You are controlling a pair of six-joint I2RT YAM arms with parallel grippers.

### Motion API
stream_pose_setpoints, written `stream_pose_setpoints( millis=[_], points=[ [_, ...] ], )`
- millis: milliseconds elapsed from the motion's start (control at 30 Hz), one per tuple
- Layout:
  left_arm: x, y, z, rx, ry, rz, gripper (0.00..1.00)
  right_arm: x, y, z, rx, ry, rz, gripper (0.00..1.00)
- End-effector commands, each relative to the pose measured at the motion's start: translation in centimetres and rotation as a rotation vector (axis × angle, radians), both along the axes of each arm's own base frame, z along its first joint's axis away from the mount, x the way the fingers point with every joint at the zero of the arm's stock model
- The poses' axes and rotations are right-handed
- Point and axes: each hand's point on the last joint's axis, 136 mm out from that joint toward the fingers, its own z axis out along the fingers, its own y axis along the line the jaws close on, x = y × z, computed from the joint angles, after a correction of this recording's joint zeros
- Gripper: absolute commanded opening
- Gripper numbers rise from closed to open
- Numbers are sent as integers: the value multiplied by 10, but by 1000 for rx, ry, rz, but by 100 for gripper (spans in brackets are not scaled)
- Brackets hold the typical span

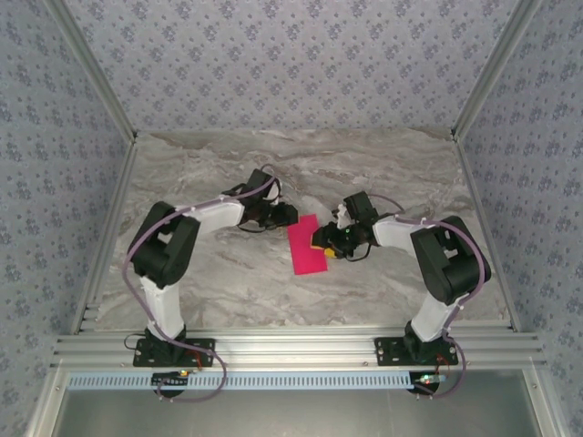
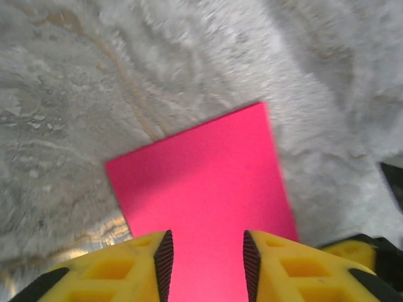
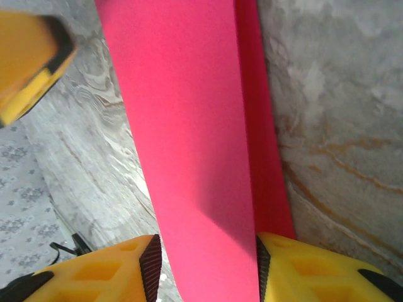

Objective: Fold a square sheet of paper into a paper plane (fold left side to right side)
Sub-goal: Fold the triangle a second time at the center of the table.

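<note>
While both grippers sit close over the middle of the marble-patterned table [image 1: 383, 173], we find the sheet of paper [image 1: 306, 246] lying there between them as a narrow magenta-pink rectangle, slightly tilted.

In the left wrist view, the left gripper [image 2: 206, 248] has its yellow fingers [image 2: 148, 261] standing apart with a clear gap. The pink sheet [image 2: 201, 182] runs under that gap, with nothing clamped. The right gripper [image 3: 208, 251] is likewise parted, somewhat wider, and the sheet [image 3: 189, 126] passes between its fingers [image 3: 135, 267]. There we see two layers, a lighter top one and a darker strip along its right edge.

We cannot tell whether any finger pad actually touches the paper. The near end of the sheet is cut off by the bottom edge in both wrist views. From above, the right gripper [image 1: 324, 244] covers part of the sheet's right edge, and the left gripper [image 1: 284, 215] sits at its upper left corner, so contact is hard to judge. A blurred yellow fingertip [image 3: 31, 63] intrudes at the upper left of the right wrist view.
</note>
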Motion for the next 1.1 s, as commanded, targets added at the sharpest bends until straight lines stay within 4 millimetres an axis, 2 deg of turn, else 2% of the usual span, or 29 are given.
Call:
stream_pose_setpoints(
  millis=[0,67,200,333,433,567,733,1067],
  points=[
    [-4,-1,62,-62,-197,-42,43,18,7,13,61,-13,-13,43],
    [-19,3,76,-76,-253,-61,46,24,8,15,73,-10,-11,42],
    [-64,0,82,-45,-328,-136,51,32,12,22,84,-12,2,39],
    [-110,-16,71,8,-362,-221,53,37,15,25,90,-2,14,38],
    [-133,-30,58,77,-376,-264,55,39,16,26,92,3,13,38],
    [-146,-47,45,183,-396,-301,58,39,16,27,86,11,9,37],
    [-148,-63,32,326,-425,-327,60,39,16,28,88,18,7,37],
    [-134,-65,1,577,-432,-303,65,39,17,28,87,22,7,37]
  ],
)
